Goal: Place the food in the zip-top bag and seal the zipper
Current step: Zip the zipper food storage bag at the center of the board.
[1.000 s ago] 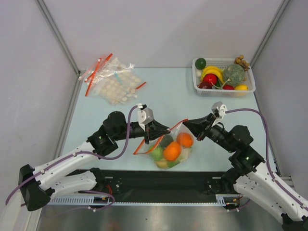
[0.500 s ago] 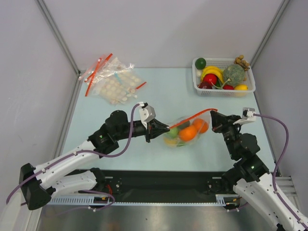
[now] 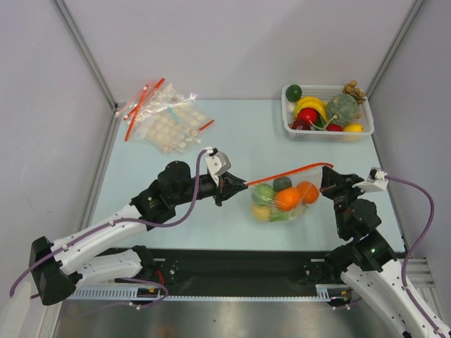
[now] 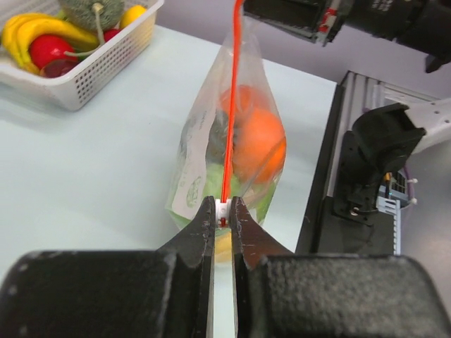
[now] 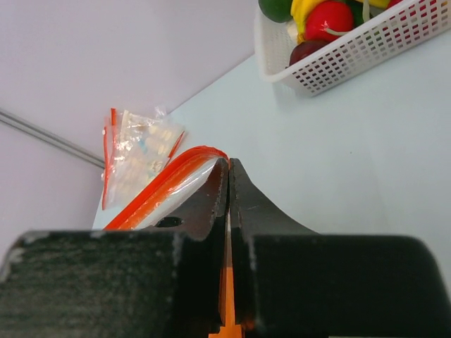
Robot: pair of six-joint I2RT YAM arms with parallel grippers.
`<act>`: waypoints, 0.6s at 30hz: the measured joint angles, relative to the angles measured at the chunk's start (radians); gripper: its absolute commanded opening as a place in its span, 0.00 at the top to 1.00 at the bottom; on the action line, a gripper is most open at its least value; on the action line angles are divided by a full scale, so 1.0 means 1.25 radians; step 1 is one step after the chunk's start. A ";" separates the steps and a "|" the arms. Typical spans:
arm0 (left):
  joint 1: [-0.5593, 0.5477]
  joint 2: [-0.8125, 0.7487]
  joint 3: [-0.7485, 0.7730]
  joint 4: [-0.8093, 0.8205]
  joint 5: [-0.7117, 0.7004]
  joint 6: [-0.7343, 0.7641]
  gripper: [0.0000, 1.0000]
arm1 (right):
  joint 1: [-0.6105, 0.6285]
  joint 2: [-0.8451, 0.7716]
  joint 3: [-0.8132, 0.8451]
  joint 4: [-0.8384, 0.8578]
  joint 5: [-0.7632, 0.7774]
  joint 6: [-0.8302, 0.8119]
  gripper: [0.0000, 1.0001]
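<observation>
The clear zip-top bag (image 3: 299,210) hangs between my two grippers above the table's front middle. Inside it sits the food: two oranges (image 3: 288,199), green round pieces (image 3: 264,191) and a yellow piece (image 3: 260,211). Its red-orange zipper (image 3: 282,174) is stretched in a taut line. My left gripper (image 3: 231,184) is shut on the white slider (image 4: 223,209) at the strip's left end. From there the zipper (image 4: 230,105) runs straight away over the bag (image 4: 201,151). At the strip's right end my right gripper (image 3: 324,173) is shut on the zipper (image 5: 169,179), with the right gripper (image 5: 228,166) pinching it flat.
A white basket (image 3: 324,87) of toy fruit stands at the back right, also seen as the basket (image 4: 91,70) and the basket (image 5: 331,74). Crinkled disc-dotted bags (image 3: 165,120) lie at the back left. A black rail (image 3: 232,271) runs along the front edge.
The right gripper has pulled its end of the zipper to the right, the bag and food have swung right with it, and the strip is now taut. The left gripper stayed about where it was.
</observation>
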 measured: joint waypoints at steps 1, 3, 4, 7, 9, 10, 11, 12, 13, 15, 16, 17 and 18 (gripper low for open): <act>0.000 0.001 0.000 -0.003 -0.011 -0.001 0.94 | 0.000 0.001 0.000 -0.002 0.000 0.002 1.00; 0.000 0.004 0.000 -0.006 -0.035 -0.004 0.94 | 0.000 0.005 0.000 -0.002 -0.001 0.003 1.00; 0.000 0.005 0.000 -0.009 -0.048 -0.006 0.93 | 0.000 0.010 0.000 -0.002 -0.002 0.003 1.00; 0.000 0.005 0.000 -0.017 -0.079 -0.013 0.91 | 0.000 0.032 0.000 0.005 -0.010 0.001 1.00; 0.003 0.005 0.000 -0.020 -0.103 -0.022 0.90 | -0.001 0.050 0.000 0.011 -0.016 -0.001 1.00; 0.006 0.004 0.000 -0.022 -0.116 -0.028 0.89 | -0.001 0.060 0.000 0.013 -0.020 -0.003 1.00; 0.010 0.003 0.000 -0.023 -0.127 -0.034 0.89 | -0.002 0.070 0.000 0.014 -0.025 -0.003 1.00; 0.016 0.001 0.000 -0.025 -0.135 -0.042 0.88 | -0.002 0.079 0.000 0.018 -0.032 -0.003 0.98; 0.023 -0.002 -0.001 -0.026 -0.146 -0.048 0.85 | -0.002 0.087 0.000 0.022 -0.040 -0.005 0.85; 0.032 -0.009 -0.003 -0.031 -0.170 -0.057 0.45 | -0.003 0.101 0.000 0.033 -0.048 -0.013 0.33; 0.036 -0.018 -0.006 -0.035 -0.187 -0.063 0.32 | -0.007 0.106 0.000 0.042 -0.045 -0.025 0.16; 0.041 -0.030 -0.011 -0.034 -0.210 -0.074 0.21 | -0.012 0.107 0.000 0.049 -0.046 -0.044 0.03; 0.045 -0.046 -0.018 -0.035 -0.230 -0.080 0.15 | -0.017 0.107 0.000 0.059 -0.049 -0.055 0.00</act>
